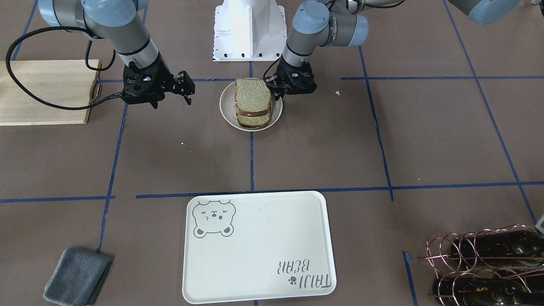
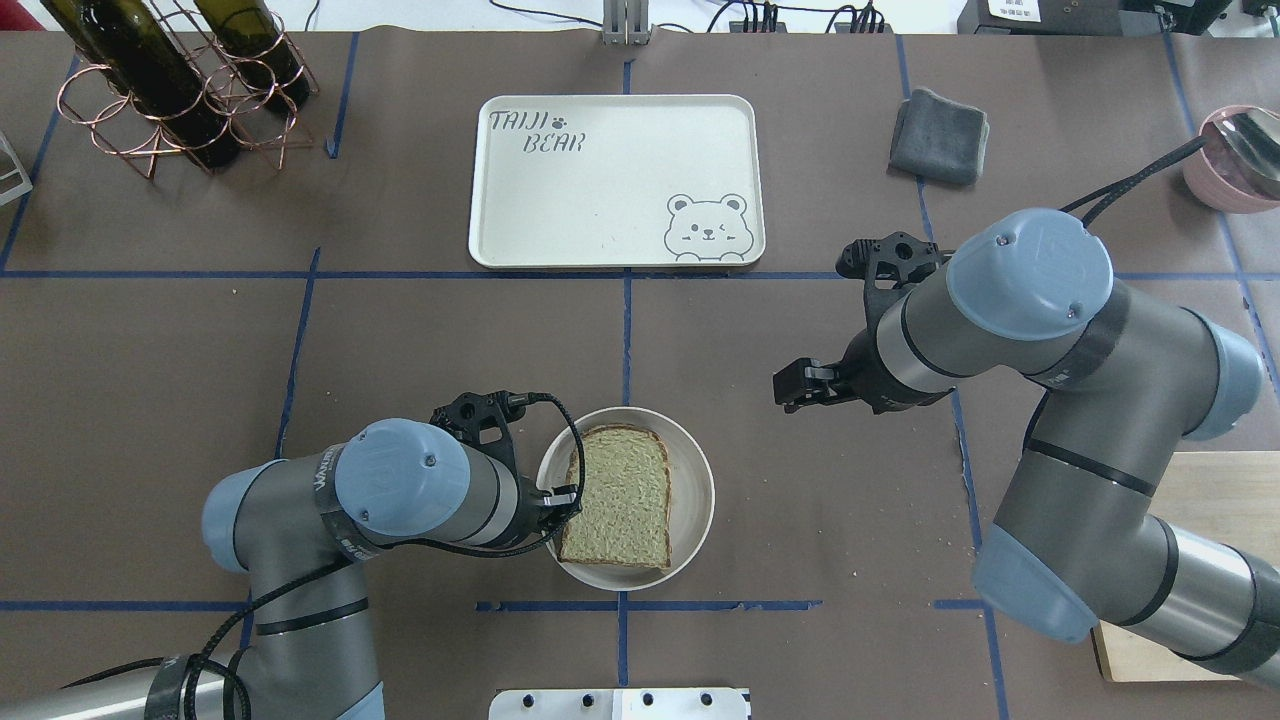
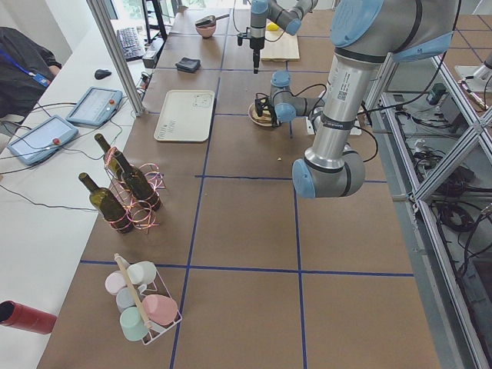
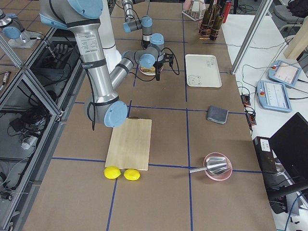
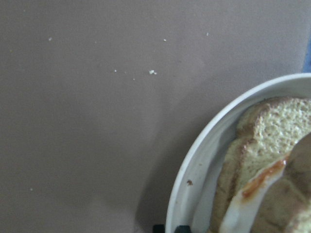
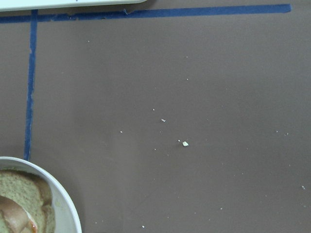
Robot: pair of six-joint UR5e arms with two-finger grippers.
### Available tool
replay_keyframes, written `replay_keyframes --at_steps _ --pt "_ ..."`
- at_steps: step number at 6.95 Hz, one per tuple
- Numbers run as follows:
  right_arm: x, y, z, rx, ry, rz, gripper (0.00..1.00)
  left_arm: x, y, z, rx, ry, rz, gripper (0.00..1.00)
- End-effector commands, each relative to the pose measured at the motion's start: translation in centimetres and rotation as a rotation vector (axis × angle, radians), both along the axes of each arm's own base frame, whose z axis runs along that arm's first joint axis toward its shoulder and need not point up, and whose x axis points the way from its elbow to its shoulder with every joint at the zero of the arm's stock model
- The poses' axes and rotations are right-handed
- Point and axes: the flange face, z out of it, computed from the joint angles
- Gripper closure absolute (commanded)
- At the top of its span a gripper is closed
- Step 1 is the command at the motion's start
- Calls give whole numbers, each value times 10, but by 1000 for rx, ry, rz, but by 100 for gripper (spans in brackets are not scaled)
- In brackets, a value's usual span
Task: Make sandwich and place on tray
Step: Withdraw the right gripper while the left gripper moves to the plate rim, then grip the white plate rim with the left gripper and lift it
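Observation:
The sandwich (image 1: 253, 104) lies on a small round white plate (image 1: 227, 111) near the robot's base: two bread slices with a white egg layer (image 5: 243, 208) between them. It also shows in the overhead view (image 2: 618, 495). My left gripper (image 1: 277, 94) is at the plate's rim (image 2: 548, 470), its fingertips (image 5: 182, 229) close together on that rim. My right gripper (image 2: 785, 388) hovers open and empty to the plate's right, above bare table. The tray (image 2: 600, 190) with the bear drawing lies empty across the table.
A wooden cutting board (image 1: 42, 91) lies behind my right arm. A grey cloth (image 2: 938, 135) lies right of the tray, a copper wine rack (image 2: 180, 90) with bottles at its far left. A pink bowl (image 2: 1235, 155) sits at the far right. Two lemons (image 4: 121, 173) lie beside the board.

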Motion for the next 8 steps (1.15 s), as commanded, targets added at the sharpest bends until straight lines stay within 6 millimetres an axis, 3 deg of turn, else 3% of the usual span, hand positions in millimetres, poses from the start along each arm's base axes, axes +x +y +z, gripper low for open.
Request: replay_keyframes --at_steps 1,3,6,7,8 --pt "6 -1 -1 -2 -6 2 0 -9 -2 -11 17 83 1 100" --pt "26 -12 9 -13 -5 2 0 -27 -14 -21 12 183 30 100" --pt "47 -17 16 16 -8 -21 0 -39 -16 -11 -98 330 -8 100" --pt "64 -24 21 4 -12 -8 0 -44 -27 -10 -167 332 -58 100" --pt "83 -31 28 19 -13 -26 0 -59 -52 -10 -209 333 -125 100"
